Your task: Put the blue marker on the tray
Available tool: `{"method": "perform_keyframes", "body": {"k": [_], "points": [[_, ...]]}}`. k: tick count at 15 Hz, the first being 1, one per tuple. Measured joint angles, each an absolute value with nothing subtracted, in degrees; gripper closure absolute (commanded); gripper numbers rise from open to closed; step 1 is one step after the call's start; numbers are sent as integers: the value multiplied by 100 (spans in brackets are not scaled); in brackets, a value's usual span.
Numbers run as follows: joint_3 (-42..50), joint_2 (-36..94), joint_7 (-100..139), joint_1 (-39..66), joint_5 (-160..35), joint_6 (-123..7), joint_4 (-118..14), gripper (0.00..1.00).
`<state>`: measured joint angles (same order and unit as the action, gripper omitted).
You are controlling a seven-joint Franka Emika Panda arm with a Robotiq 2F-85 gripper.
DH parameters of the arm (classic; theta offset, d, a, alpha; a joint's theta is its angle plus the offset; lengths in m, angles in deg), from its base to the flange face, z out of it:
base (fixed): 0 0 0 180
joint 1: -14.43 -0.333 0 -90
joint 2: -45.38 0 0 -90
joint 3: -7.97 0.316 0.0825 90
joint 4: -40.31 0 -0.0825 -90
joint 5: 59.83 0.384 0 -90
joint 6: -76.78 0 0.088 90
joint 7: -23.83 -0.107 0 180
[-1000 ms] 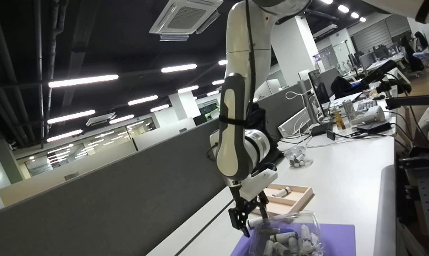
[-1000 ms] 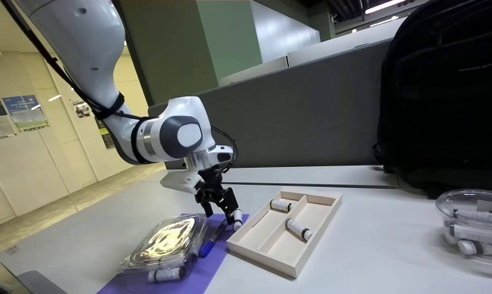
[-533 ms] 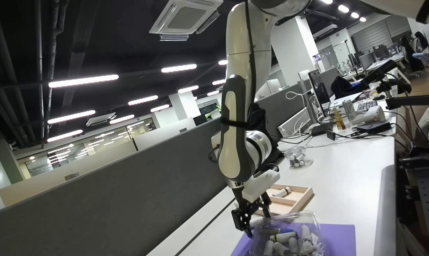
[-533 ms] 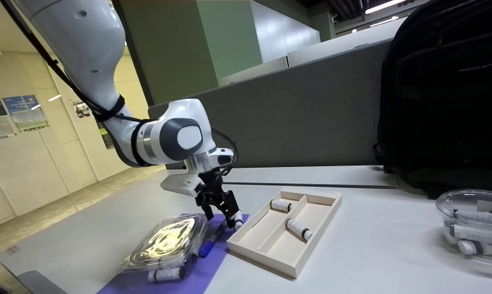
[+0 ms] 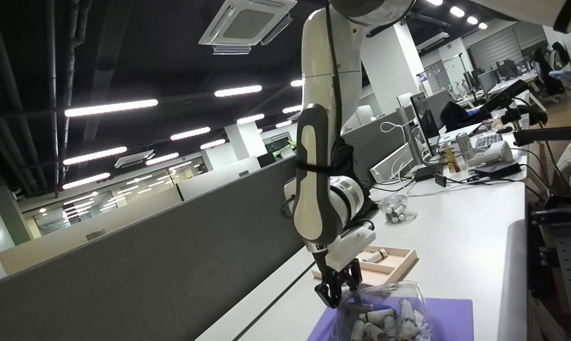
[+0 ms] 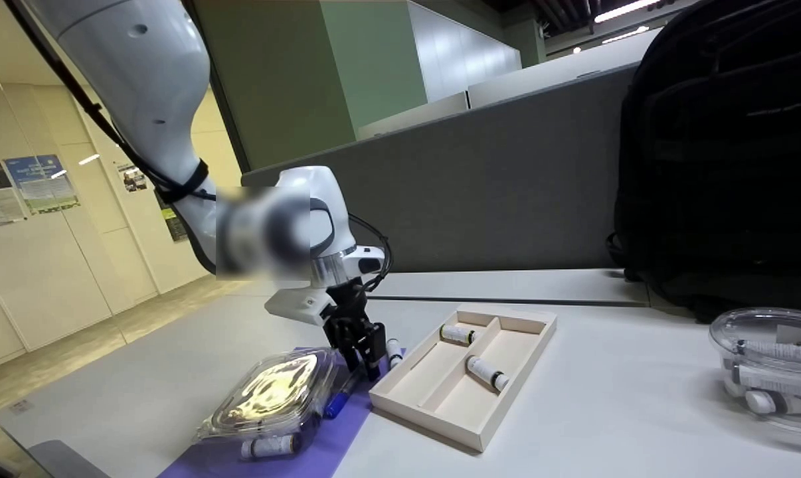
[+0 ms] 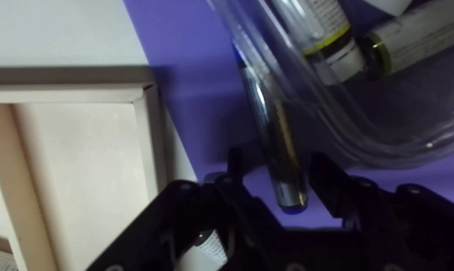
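The blue marker (image 7: 276, 139) lies on the purple mat, its dark barrel partly under the rim of a clear container. In an exterior view its blue cap (image 6: 336, 405) sticks out beside that container. Low over the mat, my gripper (image 7: 276, 159) straddles the barrel near one end, partly narrowed. Space shows between the marker and the finger on the left; the finger on the right is very near it, and contact there cannot be made out. The light wooden tray (image 6: 434, 415), with inner dividers, sits beside the mat and holds two small white vials (image 6: 485, 372).
A clear container (image 6: 274, 392) with several vials stands on the purple mat (image 5: 449, 315), close against the marker. One white vial (image 6: 394, 352) lies between gripper and tray. A round tub (image 6: 772, 372) of vials and a black backpack (image 6: 726, 166) are farther along the desk.
My gripper has come down slightly and shifted a little toward the tray, and its fingers have drawn closer together around the marker. Marker and tray have not visibly moved.
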<state>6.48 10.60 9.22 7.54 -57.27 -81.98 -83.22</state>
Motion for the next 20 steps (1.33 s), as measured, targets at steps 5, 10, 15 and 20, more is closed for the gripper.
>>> {"method": "perform_keyframes", "body": {"k": [5, 10, 15, 20], "points": [[606, 1111, 923, 746, -5728, -8214, -8329, 95], [534, 1325, 889, 734, -5698, -8304, -8369, 94], [158, 1744, 726, 731, -5643, -8731, -8562, 94], [-203, 1757, 466, 820, -5346, -9000, -8656, 94]]}}
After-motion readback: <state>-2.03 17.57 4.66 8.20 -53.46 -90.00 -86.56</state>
